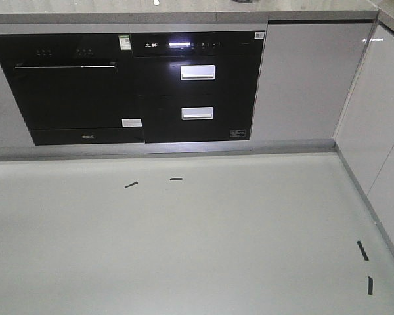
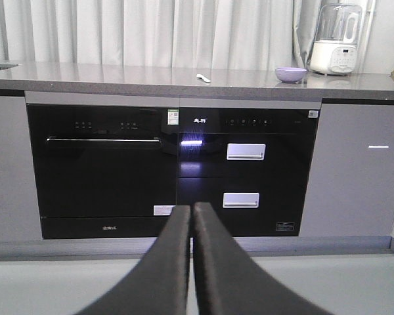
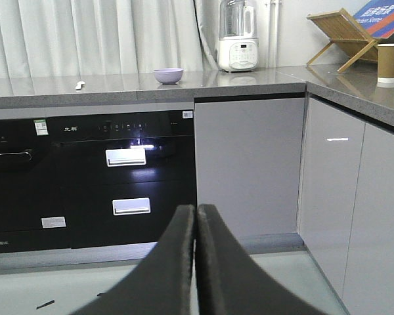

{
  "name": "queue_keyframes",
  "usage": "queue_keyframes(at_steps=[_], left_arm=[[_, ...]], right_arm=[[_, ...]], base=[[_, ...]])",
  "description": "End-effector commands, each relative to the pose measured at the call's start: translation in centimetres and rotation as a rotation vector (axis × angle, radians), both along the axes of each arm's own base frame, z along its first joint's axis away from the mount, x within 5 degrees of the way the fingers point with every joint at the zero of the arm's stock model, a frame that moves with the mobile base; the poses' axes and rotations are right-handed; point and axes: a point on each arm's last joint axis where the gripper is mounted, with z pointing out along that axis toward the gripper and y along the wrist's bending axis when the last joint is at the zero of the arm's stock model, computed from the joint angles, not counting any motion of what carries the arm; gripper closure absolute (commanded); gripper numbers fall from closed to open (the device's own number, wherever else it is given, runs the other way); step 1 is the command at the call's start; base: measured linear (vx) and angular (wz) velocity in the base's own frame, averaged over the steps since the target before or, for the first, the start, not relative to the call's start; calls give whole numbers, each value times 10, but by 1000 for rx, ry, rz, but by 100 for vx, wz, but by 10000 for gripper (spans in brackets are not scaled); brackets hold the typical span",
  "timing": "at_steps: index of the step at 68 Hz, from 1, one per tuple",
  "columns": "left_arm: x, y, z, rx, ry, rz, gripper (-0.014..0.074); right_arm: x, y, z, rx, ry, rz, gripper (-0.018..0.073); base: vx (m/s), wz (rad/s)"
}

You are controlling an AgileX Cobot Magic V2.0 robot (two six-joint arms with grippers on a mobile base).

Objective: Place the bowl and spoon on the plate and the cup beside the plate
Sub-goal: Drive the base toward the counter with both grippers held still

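Grey worktop (image 2: 118,75) carries the bowl (image 2: 290,74), seemingly the spoon (image 2: 203,78), and the cup (image 3: 391,63) round the corner; left hand (image 2: 192,207) and right hand (image 3: 197,208) closed, empty.

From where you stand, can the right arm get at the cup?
Probably not yet. The cup stands far off on the side counter, while the right gripper hangs shut, well back from the cabinets; nothing blocks the way.

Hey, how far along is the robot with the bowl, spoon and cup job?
Nothing looks done. The bowl sits alone on the counter, the spoon lies apart to its left, and the cup stands on the side counter. No plate is in view. In hand: nothing; the left gripper and right gripper are shut and empty. Every placement is left.
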Motion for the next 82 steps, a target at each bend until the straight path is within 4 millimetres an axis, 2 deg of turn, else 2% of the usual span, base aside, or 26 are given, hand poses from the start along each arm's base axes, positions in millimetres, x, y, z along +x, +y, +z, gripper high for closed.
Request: queue_keyframes(at_steps=[1,82], left_arm=[[0,0,-3,-10,-57,3,602],[0,0,-3,-10,-57,3,602]], right_arm=[[0,1,2,-13,-65,3,564],[0,1,2,-13,-65,3,564]], base=[[5,3],[11,1]])
